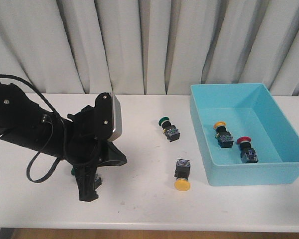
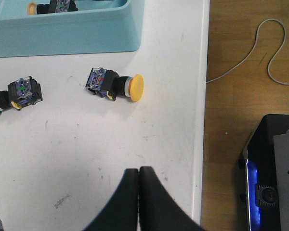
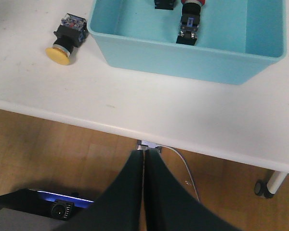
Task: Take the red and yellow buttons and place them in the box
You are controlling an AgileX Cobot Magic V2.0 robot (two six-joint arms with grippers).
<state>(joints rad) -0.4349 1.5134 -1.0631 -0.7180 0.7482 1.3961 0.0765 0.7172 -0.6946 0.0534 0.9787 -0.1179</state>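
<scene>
A yellow button (image 1: 220, 127) and a red button (image 1: 244, 141) are already sitting in the box (image 1: 209, 164). One more yellow button (image 1: 182, 184) is waiting on the table (image 1: 139, 199) beside it, while the left claw (image 2: 138, 183) and right claw (image 3: 143, 166) are both hanging closed and empty.

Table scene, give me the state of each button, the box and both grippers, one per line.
Yellow button on table: on its side, outside box.
Green button: on table.
Yellow button in box: placed.
Red button: placed in box.
Box: open-topped, upright.
Left gripper: shut, empty.
Right gripper: shut, empty.
</scene>
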